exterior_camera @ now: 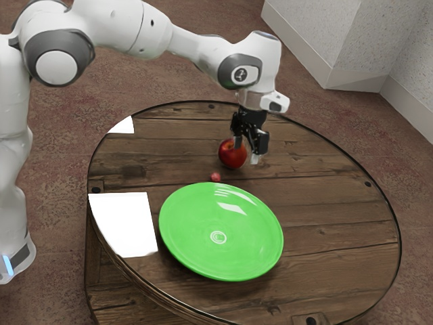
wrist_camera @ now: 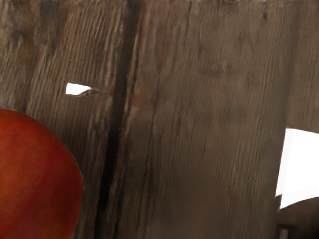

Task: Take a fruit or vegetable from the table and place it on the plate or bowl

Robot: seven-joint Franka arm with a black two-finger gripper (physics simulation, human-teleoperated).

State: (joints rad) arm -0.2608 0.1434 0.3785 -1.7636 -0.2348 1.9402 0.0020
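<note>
- The table is round, made of dark wooden planks, and stands on a brown floor.
- A green plate lies on the near part of the table, well apart from the gripper.
- A small red fruit sits between the apple and the plate's far rim, just beside the rim.
- Two white patches lie on the table toward the exterior view's left. One is beside the plate and one is at the far edge.
- Nothing stands between the apple and the plate except the small red fruit.
- The apple rests on the table beyond the plate, under the hand.
- The gripper points straight down at the apple with its fingers apart. One finger is over the apple's top and the other is just beside it toward the exterior view's right, so the jaws are not clamped on it.
- In the wrist view the apple sits off to one side of the hand, near a dark plank seam.
- The apple is round with no clear long axis. I cannot tell which way its stem points.
</note>
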